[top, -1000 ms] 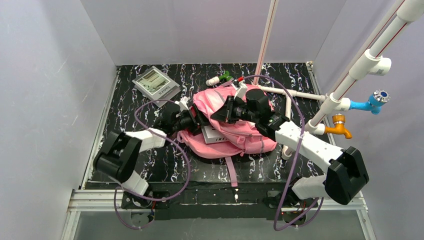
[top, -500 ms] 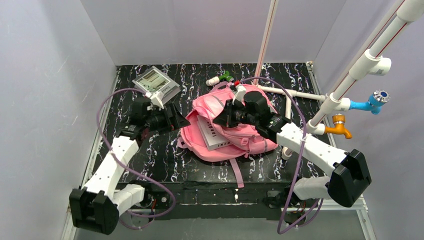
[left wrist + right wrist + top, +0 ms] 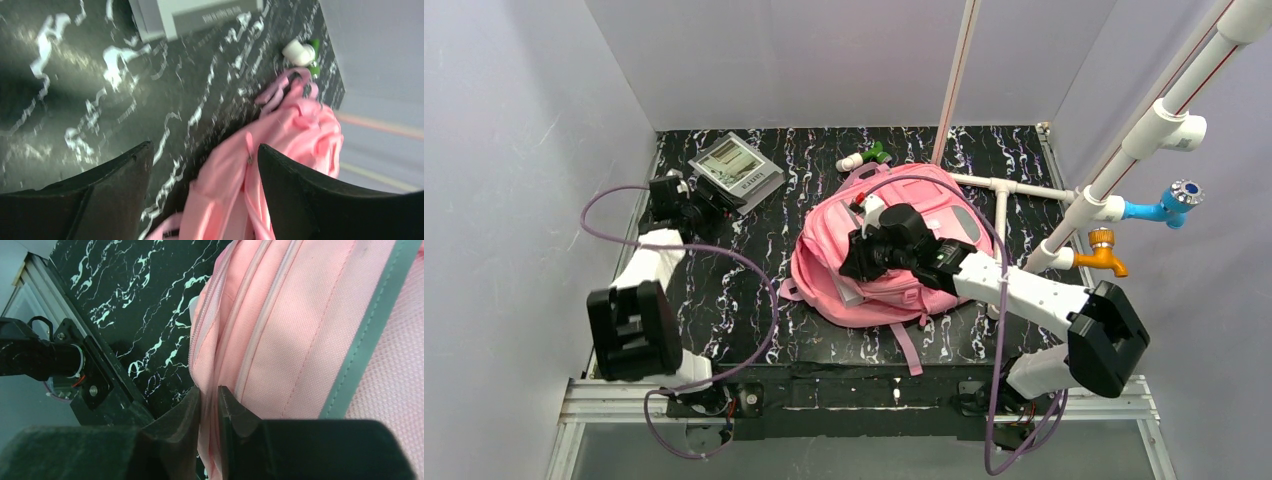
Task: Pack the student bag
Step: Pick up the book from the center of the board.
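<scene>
1. Right gripper (image 3: 210, 392), nearest the bases: jaws stand at a narrow gap with a fold of pink fabric beside the zip line between them; it appears to pinch that edge, though how firmly cannot be told.
2. The student bag (image 3: 819, 270) lies flat on the middle of the black marbled table (image 3: 724, 300), straps trailing toward the near edge; the right arm lies across its top.
3. Left gripper (image 3: 204, 147), further off at the table's far-left: jaws wide apart, nothing between them; only tabletop and the bag's pink edge show through the gap.
4. Flat grey-and-white book (image 3: 736, 168) lies just beyond the left gripper, apart from the bag; a small white-and-green object (image 3: 864, 157) lies near the back wall, just past the bag's top.
5. Judged step: fetching the next item while the bag's mouth is held.
6. Judged next move: the left gripper must descend on one edge of the book, since it lies flat; the right must hold the opening slack enough to admit it.
</scene>
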Tool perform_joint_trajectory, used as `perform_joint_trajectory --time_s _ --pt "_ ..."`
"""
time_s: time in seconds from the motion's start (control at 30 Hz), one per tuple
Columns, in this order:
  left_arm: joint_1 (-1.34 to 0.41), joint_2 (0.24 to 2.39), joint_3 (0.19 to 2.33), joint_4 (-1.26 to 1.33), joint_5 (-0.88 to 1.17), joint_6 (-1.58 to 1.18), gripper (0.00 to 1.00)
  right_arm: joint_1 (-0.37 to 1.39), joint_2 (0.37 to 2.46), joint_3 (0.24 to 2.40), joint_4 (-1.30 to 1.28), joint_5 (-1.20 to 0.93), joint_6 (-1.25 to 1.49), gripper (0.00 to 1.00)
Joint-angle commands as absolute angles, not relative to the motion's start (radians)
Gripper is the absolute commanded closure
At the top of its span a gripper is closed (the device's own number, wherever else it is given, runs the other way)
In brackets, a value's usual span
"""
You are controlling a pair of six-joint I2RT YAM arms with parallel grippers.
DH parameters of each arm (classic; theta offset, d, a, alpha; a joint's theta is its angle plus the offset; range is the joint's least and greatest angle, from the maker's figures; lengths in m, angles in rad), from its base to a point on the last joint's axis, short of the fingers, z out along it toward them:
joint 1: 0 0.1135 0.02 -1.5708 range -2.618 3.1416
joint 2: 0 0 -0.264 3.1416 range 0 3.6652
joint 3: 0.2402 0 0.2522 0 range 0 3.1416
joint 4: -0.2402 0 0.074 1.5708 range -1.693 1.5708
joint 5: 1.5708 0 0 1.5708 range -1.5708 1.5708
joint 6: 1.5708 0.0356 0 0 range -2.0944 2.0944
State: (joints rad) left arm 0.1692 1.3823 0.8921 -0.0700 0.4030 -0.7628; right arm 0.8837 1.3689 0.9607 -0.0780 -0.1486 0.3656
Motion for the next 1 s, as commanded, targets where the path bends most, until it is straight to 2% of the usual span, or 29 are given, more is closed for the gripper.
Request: perform_joint_trajectory --time_s 0.0,0.1,0.27,0.5,0.6,0.73,0.97 --pt "0.199 1.499 0.969 0.130 0.317 -0.840 0.32 0.882 1.412 0.992 -0.049 -0.120 0.334 0.68" --pt "0.225 1.603 0.947 0.308 0.316 -0.878 0.45 0.884 1.398 0.986 -0.044 -0.105 0.329 0.54" --pt "0.226 1.797 0.967 0.523 0.345 -0.934 0.49 0.884 1.372 1.003 -0.066 -0.075 0.306 0.43" --pt "0.220 1.940 1.007 0.653 0.388 -0.961 0.47 0.884 1.349 1.025 -0.086 -0.069 0.310 0.39" --pt "0.218 1.977 1.013 0.715 0.429 -0.982 0.50 0.884 1.347 1.023 -0.082 -0.063 0.308 0.38" --pt "0.210 2.002 1.024 0.736 0.471 -1.007 0.68 0.884 1.354 1.031 -0.089 -0.064 0.308 0.38" --pt "0.207 1.978 0.997 0.762 0.473 -1.026 0.92 0.884 1.366 1.038 -0.097 -0.070 0.298 0.37"
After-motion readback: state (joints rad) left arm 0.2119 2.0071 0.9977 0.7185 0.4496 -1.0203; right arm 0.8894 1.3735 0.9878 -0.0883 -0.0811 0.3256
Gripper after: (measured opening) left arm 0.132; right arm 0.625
